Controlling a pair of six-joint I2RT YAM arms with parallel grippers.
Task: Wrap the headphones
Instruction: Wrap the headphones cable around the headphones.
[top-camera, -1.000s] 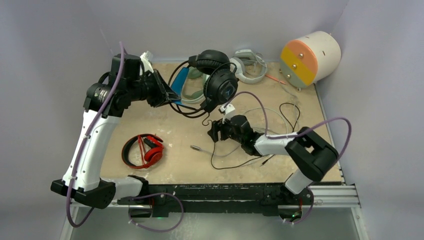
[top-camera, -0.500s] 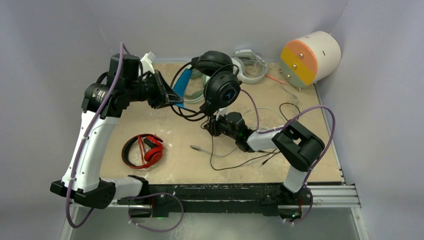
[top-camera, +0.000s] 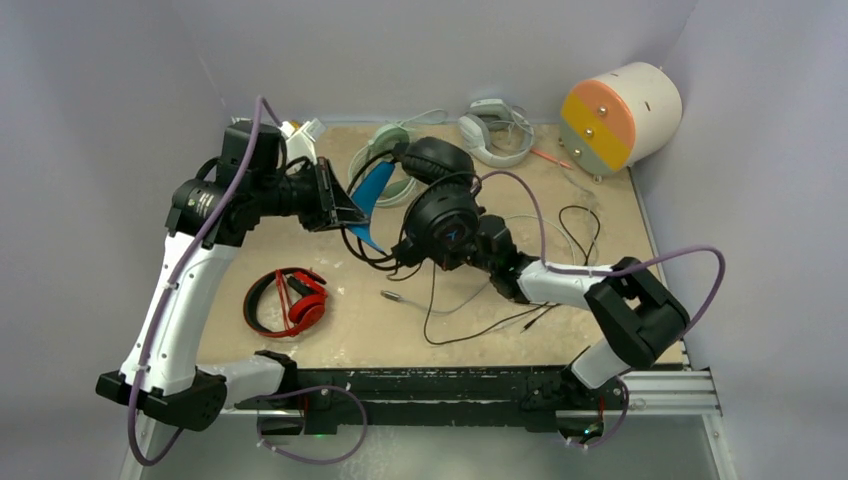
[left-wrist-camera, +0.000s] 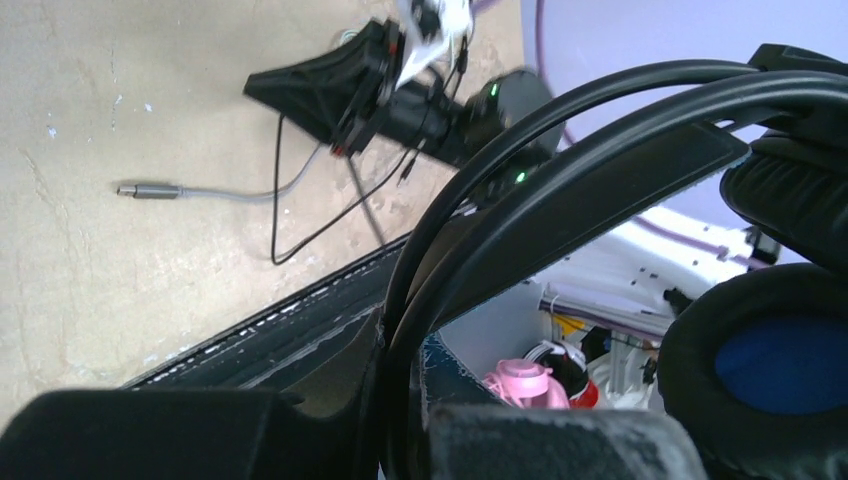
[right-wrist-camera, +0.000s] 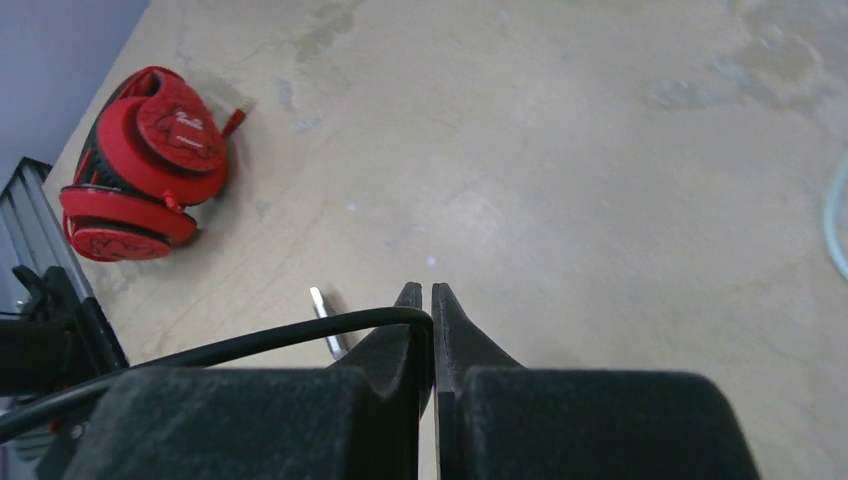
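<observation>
Surroundings: red headphones (top-camera: 288, 303) lie folded on the bench (top-camera: 330, 255) beside the left arm. Mint-green headphones (top-camera: 388, 137) lie at the far edge, partly behind the black set. A grey-white headset (top-camera: 495, 130) and an orange-faced cylinder (top-camera: 620, 112) sit toward the far right corner.
Obstructions: a grey plug (top-camera: 392, 296) and loose thin cables (top-camera: 570, 225) lie on the bench around the right arm. In the overhead view the lower ear cup hides the right fingertips.
Black headphones (top-camera: 440, 200): held clear of the bench between the two arms, with the blue-lined headband toward the left arm.
Left end effector (top-camera: 350, 210): clamped on the headband. The arm is raised, its forearm reaching rightward.
Right end effector (right-wrist-camera: 432, 292): fingers almost together, pinching the black cable (right-wrist-camera: 260, 338) at their tips. The arm stretches low and leftward.
</observation>
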